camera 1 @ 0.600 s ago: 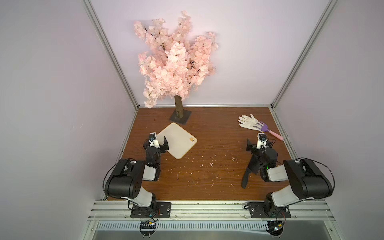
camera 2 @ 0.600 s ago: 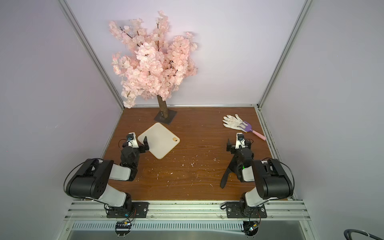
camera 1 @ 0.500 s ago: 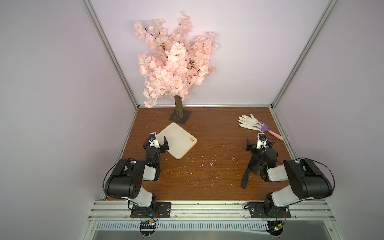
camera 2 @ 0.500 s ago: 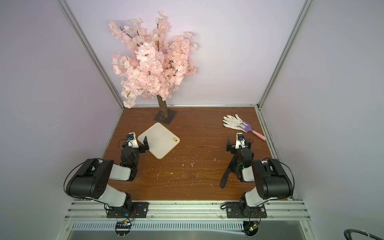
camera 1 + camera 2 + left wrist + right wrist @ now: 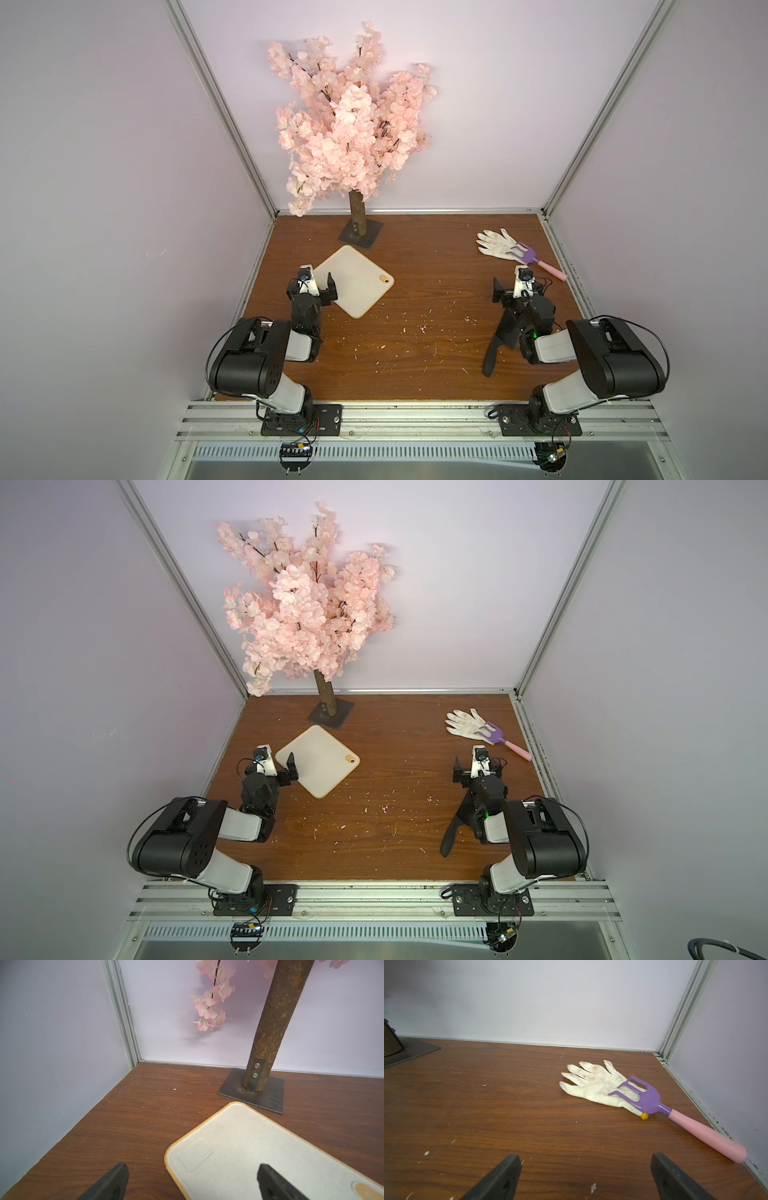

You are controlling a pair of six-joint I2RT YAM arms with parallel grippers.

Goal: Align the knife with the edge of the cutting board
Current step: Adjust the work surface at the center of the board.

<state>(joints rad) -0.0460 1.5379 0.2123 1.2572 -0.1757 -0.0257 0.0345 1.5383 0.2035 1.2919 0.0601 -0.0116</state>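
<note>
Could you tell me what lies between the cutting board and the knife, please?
Nothing but table dotted with small pale flecks separates cutting board and knife, as both top views show.

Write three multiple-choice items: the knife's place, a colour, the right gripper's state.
1. The knife lies: A. on the table at the robot's right, apart from the cutting board; B. on the cutting board; C. held in the air.
2. The handle of the rake is: A. black; B. pink; C. green.
3. The right gripper is: A. shut on the knife; B. shut on the rake; C. open, holding nothing.
Key: 1 A, both top views show it there; 2 B, the right wrist view shows pink below a purple head; 3 C, its jaws stand wide apart over bare wood.
</note>
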